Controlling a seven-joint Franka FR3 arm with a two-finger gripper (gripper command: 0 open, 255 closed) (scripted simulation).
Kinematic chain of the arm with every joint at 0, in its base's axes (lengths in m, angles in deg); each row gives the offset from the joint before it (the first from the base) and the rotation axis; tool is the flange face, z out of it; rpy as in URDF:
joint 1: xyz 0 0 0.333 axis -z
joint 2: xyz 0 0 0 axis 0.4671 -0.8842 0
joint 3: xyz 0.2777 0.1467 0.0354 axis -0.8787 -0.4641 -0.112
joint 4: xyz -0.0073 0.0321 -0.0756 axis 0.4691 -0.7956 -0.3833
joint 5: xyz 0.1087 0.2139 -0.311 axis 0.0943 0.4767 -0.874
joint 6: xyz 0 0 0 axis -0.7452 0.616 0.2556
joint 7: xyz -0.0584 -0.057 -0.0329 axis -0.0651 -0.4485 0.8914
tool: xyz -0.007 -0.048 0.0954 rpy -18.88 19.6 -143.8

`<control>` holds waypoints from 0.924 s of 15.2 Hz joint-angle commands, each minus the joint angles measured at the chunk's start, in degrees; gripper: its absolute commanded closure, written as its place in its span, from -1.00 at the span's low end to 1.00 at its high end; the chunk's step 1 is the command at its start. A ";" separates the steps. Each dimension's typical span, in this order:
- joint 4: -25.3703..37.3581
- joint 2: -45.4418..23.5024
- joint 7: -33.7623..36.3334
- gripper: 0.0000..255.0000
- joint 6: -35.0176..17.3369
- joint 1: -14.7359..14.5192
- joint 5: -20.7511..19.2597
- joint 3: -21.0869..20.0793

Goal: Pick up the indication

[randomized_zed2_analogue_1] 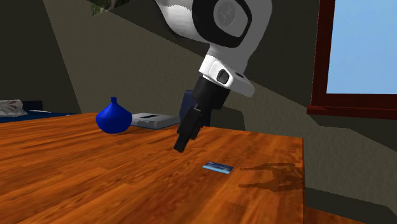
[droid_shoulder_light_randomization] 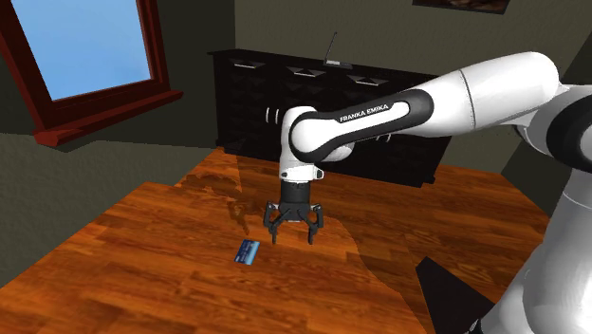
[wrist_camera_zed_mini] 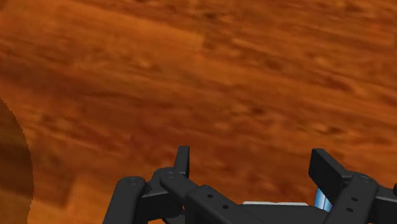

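A small flat blue card [droid_shoulder_light_randomization: 248,251] lies on the brown wooden table [droid_shoulder_light_randomization: 142,275]. My black gripper [droid_shoulder_light_randomization: 292,235] hangs just above the tabletop, a little toward the shoulder view's right of the card and farther back, pointing down. In the second exterior view the card [randomized_zed2_analogue_1: 218,168] lies to the right of and below the gripper [randomized_zed2_analogue_1: 180,146]. The wrist view has the gripper [wrist_camera_zed_mini: 254,167] open, with bare wood between its fingers. A pale blue sliver [wrist_camera_zed_mini: 322,198] peeks out by one finger's base.
A round blue vase [randomized_zed2_analogue_1: 114,117] and a flat grey box [randomized_zed2_analogue_1: 154,120] stand toward the second exterior view's left. The table's edge [randomized_zed2_analogue_1: 303,184] runs close to the card's right. A dark cabinet [droid_shoulder_light_randomization: 323,95] and a window [droid_shoulder_light_randomization: 90,47] lie beyond the table.
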 commanded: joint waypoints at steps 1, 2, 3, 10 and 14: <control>3.89 -4.20 2.76 -1.00 -0.68 -0.58 0.62 -0.02; 5.86 -6.39 4.07 -1.00 -1.12 -0.96 0.88 0.01; 7.91 -8.58 5.35 -1.00 -1.51 -1.34 1.14 0.05; 23.95 -23.76 13.55 -1.00 -2.77 -4.18 2.78 0.83; 23.20 -25.25 12.62 -1.00 -4.78 -4.39 2.73 1.00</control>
